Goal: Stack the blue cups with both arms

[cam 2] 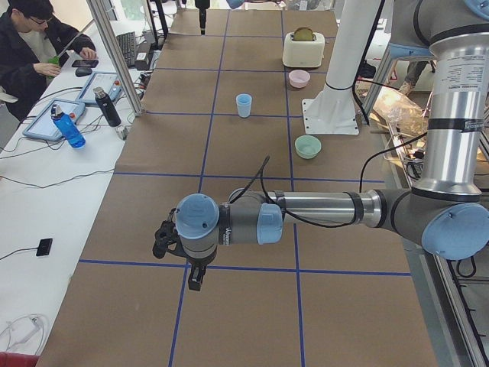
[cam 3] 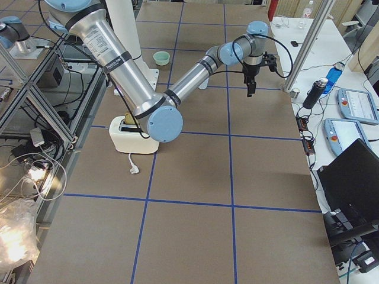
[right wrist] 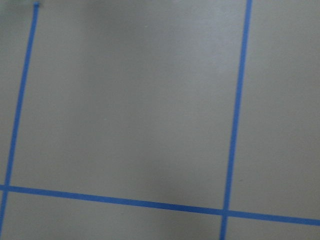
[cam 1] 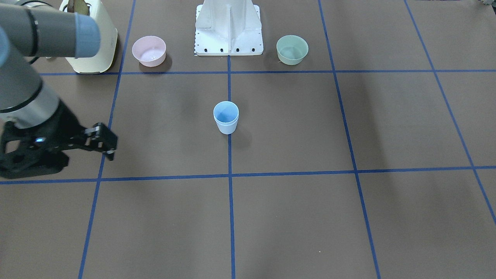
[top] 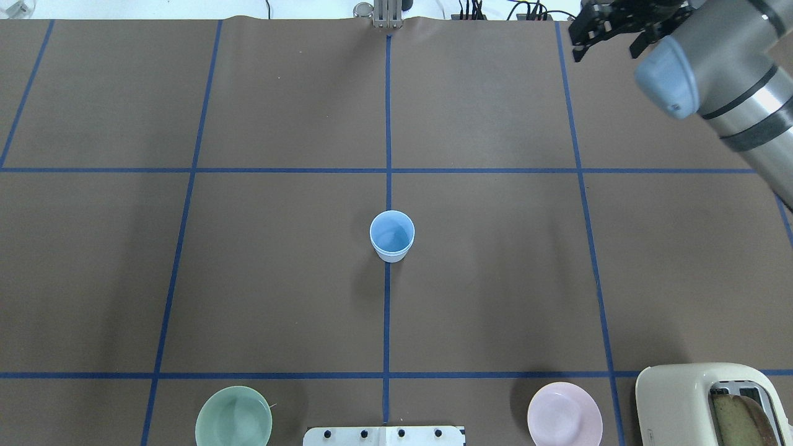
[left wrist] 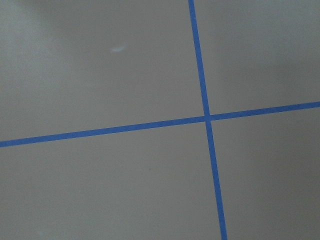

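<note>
At the middle of the table (cam 1: 310, 217), the cups (cam 1: 226, 118) stand upright on one of the blue tape lines (cam 1: 230, 201), straight out from the white base (cam 1: 228, 27). Only one light-blue tumbler outline shows, mouth up. A step runs round it below the rim, as where one cup sits inside another, though the views do not settle that. It stands free, well apart from both grippers.

The right arm (top: 743, 105) comes in at the overhead view's right edge and reaches to the far right part of the table. The right gripper (cam 1: 109, 153) points down above the brown cover, beside a tape line. Its jaws are spread wide open. Its wrist camera shows only brown cover and tape lines.

The left arm (cam 2: 321, 208) appears in the left side view alone, stretched level across the table away from the robot. The left gripper (cam 2: 195, 281) points down near a crossing of tape lines, and from that view its jaws cannot be judged.

Near the base, the pink bowl (cam 1: 149, 50) sits on the robot's right and the green bowl (cam 1: 292, 49) on its left, both mouth up. A cream toaster (cam 1: 93, 46) with a slice in its slot stands beside the pink bowl. A person (cam 2: 30, 46) sits at a side desk.
</note>
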